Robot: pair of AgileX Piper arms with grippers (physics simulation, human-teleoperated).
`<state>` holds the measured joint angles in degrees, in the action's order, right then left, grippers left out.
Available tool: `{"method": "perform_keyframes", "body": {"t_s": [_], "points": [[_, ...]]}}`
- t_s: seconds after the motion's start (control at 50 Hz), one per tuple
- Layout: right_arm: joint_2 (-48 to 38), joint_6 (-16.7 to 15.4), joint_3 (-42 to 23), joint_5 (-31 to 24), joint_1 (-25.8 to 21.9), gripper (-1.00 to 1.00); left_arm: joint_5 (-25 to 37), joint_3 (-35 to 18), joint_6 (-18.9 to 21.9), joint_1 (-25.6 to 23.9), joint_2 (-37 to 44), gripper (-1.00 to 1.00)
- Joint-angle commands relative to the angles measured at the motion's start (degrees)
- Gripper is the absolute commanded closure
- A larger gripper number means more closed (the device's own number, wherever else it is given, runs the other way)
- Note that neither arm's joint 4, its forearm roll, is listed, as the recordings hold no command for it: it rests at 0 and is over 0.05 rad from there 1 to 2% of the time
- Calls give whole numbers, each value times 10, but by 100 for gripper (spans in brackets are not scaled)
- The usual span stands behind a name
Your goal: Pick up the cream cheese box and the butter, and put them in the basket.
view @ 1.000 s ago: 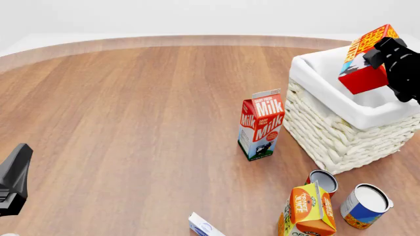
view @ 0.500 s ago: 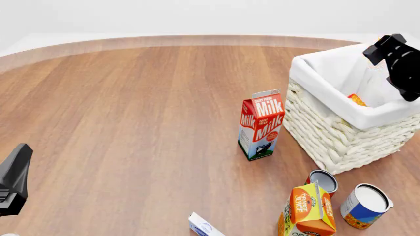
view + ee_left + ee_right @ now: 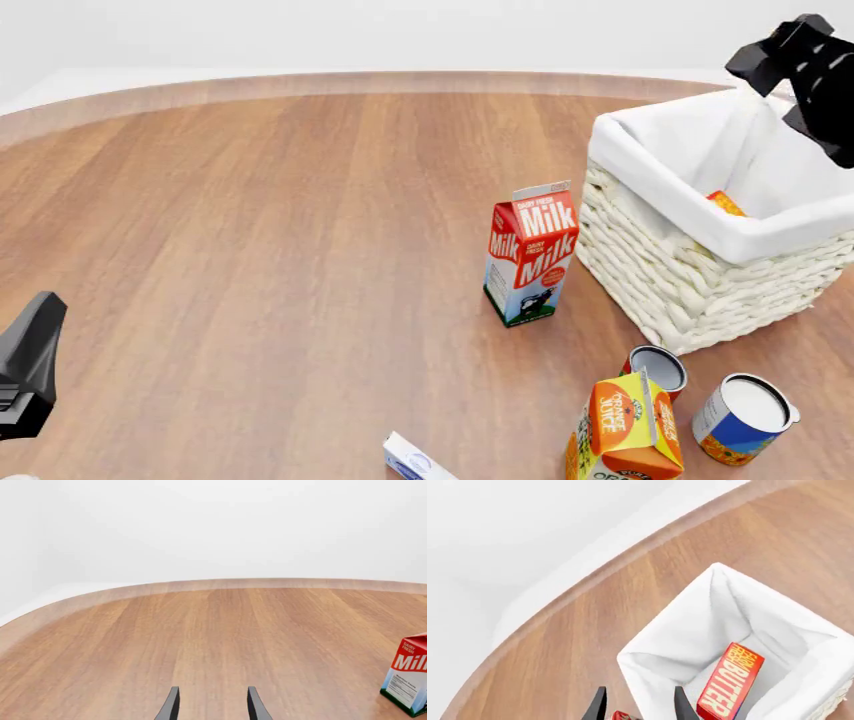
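Note:
The butter lies tilted inside the basket, against its cloth liner. In the front view only an orange corner of the butter shows over the basket rim. My right gripper hangs open and empty above the basket's far side; its fingers hold nothing. The cream cheese box lies at the table's near edge, partly cut off. My left gripper is open and empty at the far left, well away from the box; its fingers show over bare wood.
A red-and-white milk carton stands just left of the basket and shows in the left wrist view. An orange juice carton, a small can and a white-topped blue-and-yellow can stand near the front right.
My right gripper let go of the butter, which dropped into the basket. The gripper then rose and moved back above the basket. The left arm has not moved.

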<state>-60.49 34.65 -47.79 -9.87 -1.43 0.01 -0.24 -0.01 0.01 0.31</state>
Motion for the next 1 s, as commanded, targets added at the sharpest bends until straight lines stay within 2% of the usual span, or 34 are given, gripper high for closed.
{"method": "perform_keyframes", "body": {"t_s": [0.02,0.12,0.18,0.26,0.32,0.38,0.4,0.54,0.82,1.0], "points": [[34,-32,-45,-69,-60,-100,0,0,0,0,0,-100],[29,-66,-94,-101,-105,-100,0,0,0,0,0,-100],[26,-83,-120,-116,-116,-100,0,0,0,0,0,-100],[15,-114,-143,-128,-160,-100,0,0,0,0,0,-100],[5,-134,-162,-144,-213,-100,0,0,0,0,0,-100],[1,-138,-170,-153,-230,-100,0,0,0,0,0,-100],[-1,-156,-179,-163,-248,-100,0,0,0,0,0,-100],[-8,-169,-206,-202,-300,-100,0,0,0,0,0,-100],[-49,-199,-188,-195,-365,-100,0,0,0,0,0,-100],[-65,-204,-173,-188,-389,-100,0,0,0,0,0,-100]]}}
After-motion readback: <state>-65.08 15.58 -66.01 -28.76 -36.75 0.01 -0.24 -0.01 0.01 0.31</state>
